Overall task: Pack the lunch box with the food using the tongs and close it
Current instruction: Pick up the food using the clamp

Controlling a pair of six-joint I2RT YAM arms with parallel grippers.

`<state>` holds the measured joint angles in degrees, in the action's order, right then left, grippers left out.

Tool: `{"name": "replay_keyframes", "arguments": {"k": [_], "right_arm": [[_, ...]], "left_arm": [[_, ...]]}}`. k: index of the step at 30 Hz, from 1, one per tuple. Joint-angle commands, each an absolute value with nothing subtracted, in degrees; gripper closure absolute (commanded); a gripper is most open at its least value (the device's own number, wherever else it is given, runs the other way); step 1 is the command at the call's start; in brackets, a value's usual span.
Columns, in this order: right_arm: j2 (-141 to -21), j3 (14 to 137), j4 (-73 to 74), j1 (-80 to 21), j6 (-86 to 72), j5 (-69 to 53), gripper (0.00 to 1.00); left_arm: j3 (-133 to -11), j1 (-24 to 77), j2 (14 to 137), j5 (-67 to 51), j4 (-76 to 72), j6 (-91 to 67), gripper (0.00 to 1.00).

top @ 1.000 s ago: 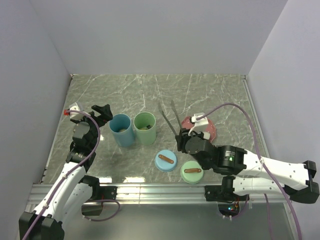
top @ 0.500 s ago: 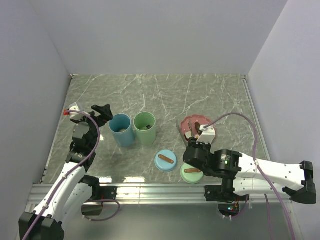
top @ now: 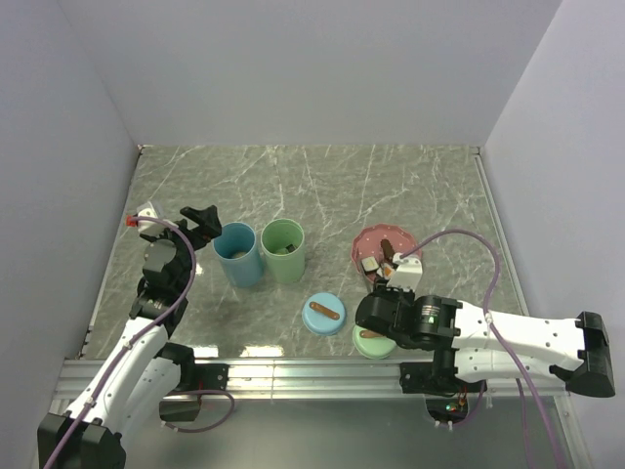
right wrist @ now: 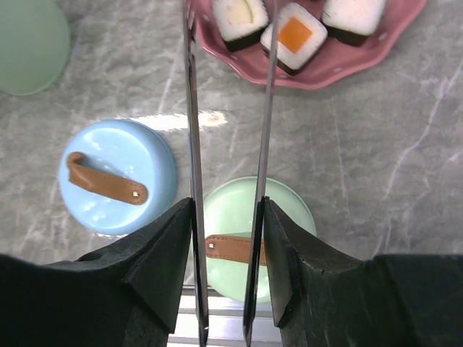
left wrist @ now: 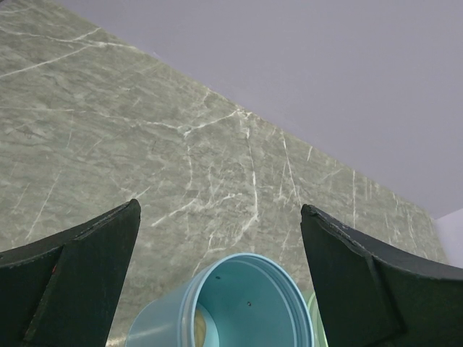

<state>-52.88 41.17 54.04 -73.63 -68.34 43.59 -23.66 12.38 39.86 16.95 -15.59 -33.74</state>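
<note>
Tongs (right wrist: 192,144) — clamped in right tool (right wrist: 226,231) | tips at plate (right wrist: 325,72) | left tool (left wrist: 218,217) — apart

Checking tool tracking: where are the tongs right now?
In the right wrist view, the tongs sit clamped in the right gripper, reaching over the green lid to the pink plate.

The surface (right wrist: 376,159) looks like smooth grey-green veined stone with a dull sheen. The tongs (right wrist: 193,144) are thin bright metal. The blue lid (right wrist: 137,155) and green lid (right wrist: 293,210) are smooth matt plastic, with brown leather-like straps (right wrist: 105,179). The pink plate (right wrist: 325,72) is glossy. The right pincer (right wrist: 226,210) is matt black.
</note>
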Motion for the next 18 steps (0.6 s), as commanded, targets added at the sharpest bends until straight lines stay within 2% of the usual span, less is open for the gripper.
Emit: {"name": "replay_keyframes", "arguments": {"k": [1, 8, 18], "right_arm": [[-51.77, 40.78, 56.77, -73.65, -72.68, 45.52, 0.50], [-48.34, 38.59, 55.03, -73.65, -71.82, 44.48, 0.50], [-53.96, 39.72, 53.09, -73.65, -69.43, 42.98, 0.54]], "left_arm": [[-23.64, 12.04, 39.64, 15.73, -18.46, -34.10, 0.01], [-23.64, 12.04, 39.46, 15.73, -18.37, -34.10, 0.01], [-23.64, 12.13, 39.20, 15.47, -18.11, -34.10, 0.00]]}}
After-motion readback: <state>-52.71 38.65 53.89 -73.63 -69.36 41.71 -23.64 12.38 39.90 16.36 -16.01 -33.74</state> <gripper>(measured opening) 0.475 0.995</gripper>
